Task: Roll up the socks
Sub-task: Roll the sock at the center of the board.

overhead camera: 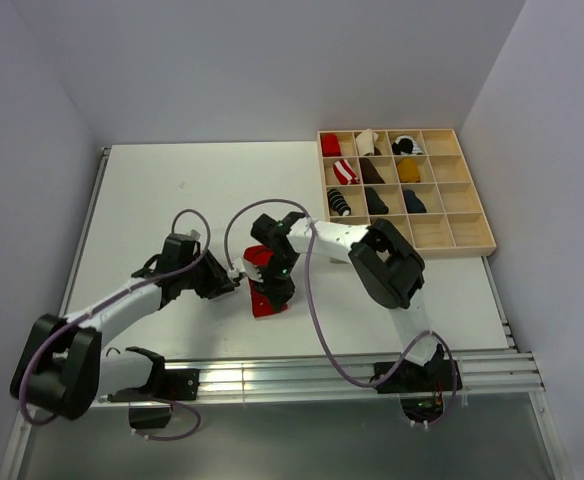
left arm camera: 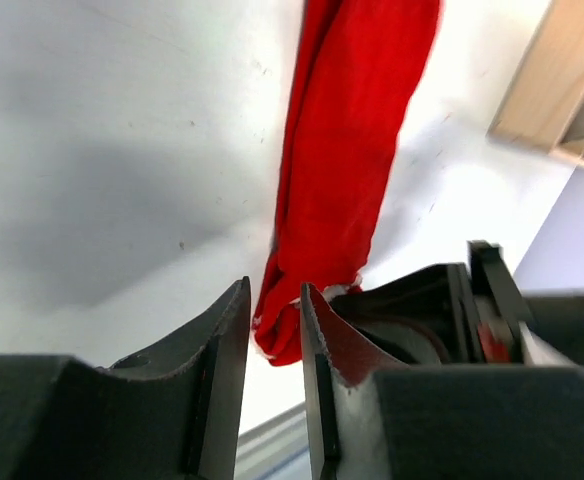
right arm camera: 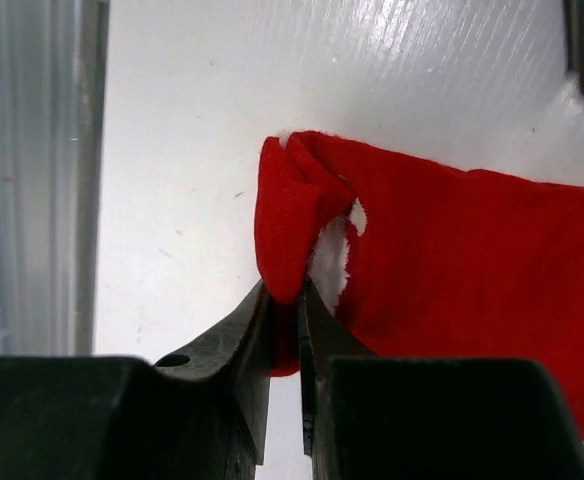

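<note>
The bright red sock pair (overhead camera: 266, 303) lies stretched on the white table with one end at my two grippers. In the right wrist view its end (right arm camera: 452, 260) is folded over, showing white inside. My right gripper (right arm camera: 285, 290) is shut on that folded edge; in the top view it (overhead camera: 276, 278) is over the sock. My left gripper (left arm camera: 274, 288) stands narrowly open with the same end of the sock (left arm camera: 342, 150) just beyond its fingertips, not clamped; in the top view it (overhead camera: 236, 277) is at the sock's left side. No tan-brown pair shows on the table.
A wooden compartment tray (overhead camera: 472, 243) stands at the back right, holding rolled bundles: red, red-and-white striped, beige, brown, black, mustard. Its corner shows in the left wrist view (left arm camera: 562, 80). An aluminium rail (overhead camera: 302, 375) runs along the table's near edge.
</note>
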Tool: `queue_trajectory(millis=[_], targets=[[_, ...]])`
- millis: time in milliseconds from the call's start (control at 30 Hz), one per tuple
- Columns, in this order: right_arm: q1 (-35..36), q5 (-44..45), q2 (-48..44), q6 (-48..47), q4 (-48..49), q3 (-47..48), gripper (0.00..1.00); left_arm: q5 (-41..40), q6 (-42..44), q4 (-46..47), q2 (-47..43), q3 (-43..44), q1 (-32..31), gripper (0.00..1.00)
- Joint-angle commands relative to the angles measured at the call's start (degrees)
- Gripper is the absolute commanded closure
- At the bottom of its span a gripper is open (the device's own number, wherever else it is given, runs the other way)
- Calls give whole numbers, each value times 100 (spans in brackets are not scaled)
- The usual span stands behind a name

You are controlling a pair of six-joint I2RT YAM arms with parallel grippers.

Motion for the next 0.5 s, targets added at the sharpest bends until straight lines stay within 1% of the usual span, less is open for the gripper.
queue_trajectory(millis=[0, 33, 67, 100, 167, 200, 267, 300, 333, 367, 400, 433, 467], targets=[[-220, -626, 523, -95, -1170, 679, 83, -807, -71, 291, -604, -198, 19, 68], [-274, -766, 638, -130, -1319, 959, 83, -886, -10, 308, -884, -225, 19, 68], [-318, -828, 857, -165, -1599, 1101, 83, -1105, 78, 256, -1034, -260, 10, 68], [-405, -907, 963, -200, -1741, 1233, 83, -1150, 122, 282, -1271, -330, 2, 67], [-493, -1135, 1166, -279, -2126, 1593, 83, -1238, 263, 344, -1457, -383, -77, 68], [-590, -1206, 1349, -306, -2233, 1708, 83, -1508, 307, 291, -1606, -375, -147, 68], [-669, -1425, 1613, -384, -2583, 2007, 83, -1843, 534, 274, -1712, -340, -472, 68], [-696, -1496, 1684, -428, -2708, 2094, 82, -2219, 562, 160, -1774, -253, -612, 68], [-783, -1557, 1781, -481, -2831, 2278, 82, -2353, 632, 203, -1818, -234, -884, 68], [-819, -1654, 1938, -525, -3067, 2376, 82, -2511, 763, 246, -1844, -225, -1017, 67], [-845, -1707, 1992, -560, -3104, 2438, 82, -2948, 756, 230, -1879, -199, -1192, 67], [-889, -1725, 2028, -474, -3104, 2482, 82, -3005, 808, 412, -1897, -225, -1507, 66], [-907, -1760, 2063, -455, -3104, 2482, 82, -3049, 939, 518, -1906, -260, -1632, 65]])
